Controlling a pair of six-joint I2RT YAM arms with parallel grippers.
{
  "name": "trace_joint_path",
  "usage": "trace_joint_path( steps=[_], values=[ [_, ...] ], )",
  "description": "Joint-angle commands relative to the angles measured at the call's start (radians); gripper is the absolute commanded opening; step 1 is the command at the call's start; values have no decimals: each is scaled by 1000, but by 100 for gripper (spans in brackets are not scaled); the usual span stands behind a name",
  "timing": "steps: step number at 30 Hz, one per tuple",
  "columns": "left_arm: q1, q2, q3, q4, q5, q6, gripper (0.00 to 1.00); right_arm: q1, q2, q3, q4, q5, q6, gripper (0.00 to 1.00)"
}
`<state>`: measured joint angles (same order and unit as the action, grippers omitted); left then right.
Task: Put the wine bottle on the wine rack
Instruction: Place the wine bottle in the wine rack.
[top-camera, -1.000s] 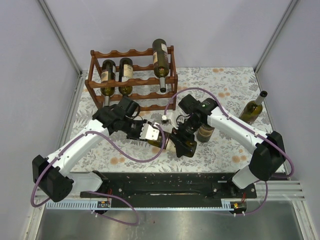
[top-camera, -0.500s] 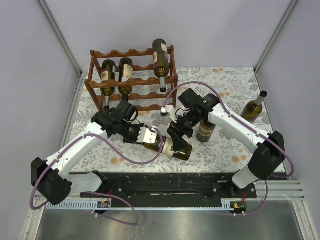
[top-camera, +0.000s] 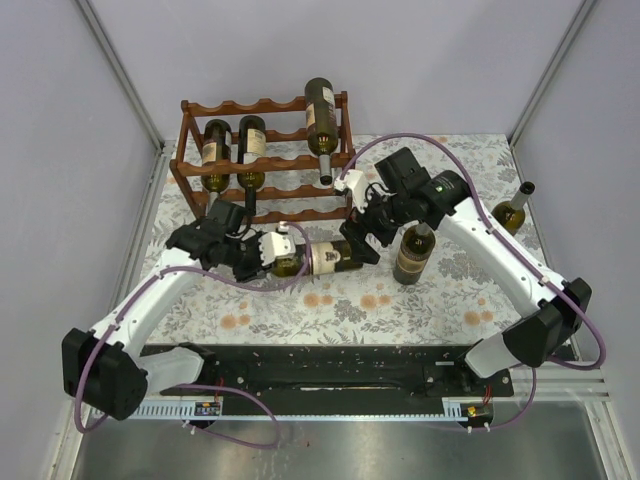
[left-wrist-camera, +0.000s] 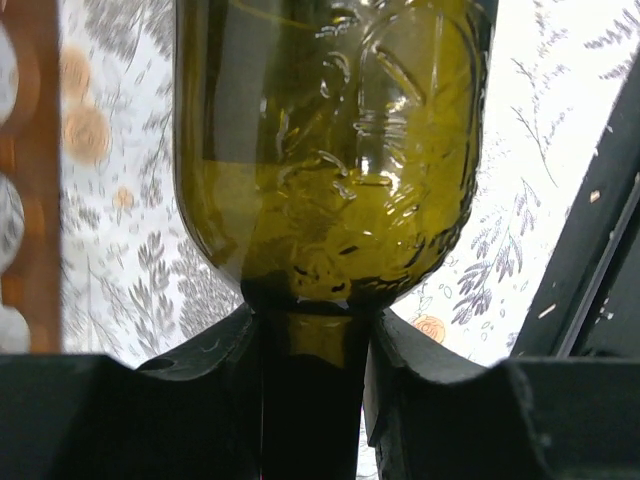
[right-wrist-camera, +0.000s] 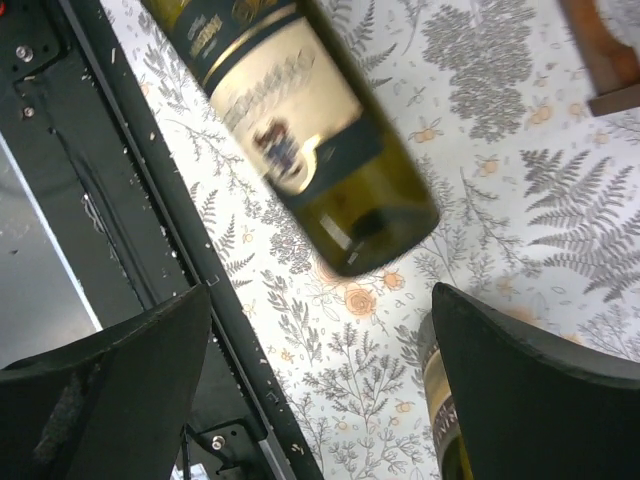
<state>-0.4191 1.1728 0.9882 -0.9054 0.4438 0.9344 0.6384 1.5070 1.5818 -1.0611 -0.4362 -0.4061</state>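
The wine bottle (top-camera: 322, 258) is dark green with a cream label and hangs level above the table, in front of the wine rack (top-camera: 190, 172). My left gripper (top-camera: 268, 253) is shut on its neck. In the left wrist view the neck (left-wrist-camera: 312, 345) sits pinched between both fingers, with the green shoulder (left-wrist-camera: 330, 150) above. My right gripper (top-camera: 362, 232) stands open just past the bottle's base and touches nothing. In the right wrist view the labelled body (right-wrist-camera: 300, 130) lies ahead of the wide-apart fingers (right-wrist-camera: 120, 380).
The reddish-brown rack holds two bottles (top-camera: 230, 145) on its left and one (top-camera: 322, 115) at the top right. An upright bottle (top-camera: 413, 250) stands under my right arm, another (top-camera: 510, 212) at the right edge. The black base rail (top-camera: 320, 375) runs along the near side.
My right gripper opened off the bottle's base and drew back towards the rack. My left arm turned the bottle and came down a little.
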Motion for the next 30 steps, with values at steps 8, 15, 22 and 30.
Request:
trace_joint_path(
  steps=[8, 15, 22, 30],
  values=[
    [68, -193, -74, 244, -209, -428, 0, -13, -36, 67, 55, 54, 50, 100],
    [68, -222, -13, 181, -295, -574, 0, -11, -36, 49, 79, 60, 55, 100],
    [66, -249, 10, 160, -281, -758, 0, -11, -48, 40, 88, 56, 67, 99],
    [42, -182, 38, 197, -306, -896, 0, -17, -24, 75, 101, 89, 73, 99]
  ],
)
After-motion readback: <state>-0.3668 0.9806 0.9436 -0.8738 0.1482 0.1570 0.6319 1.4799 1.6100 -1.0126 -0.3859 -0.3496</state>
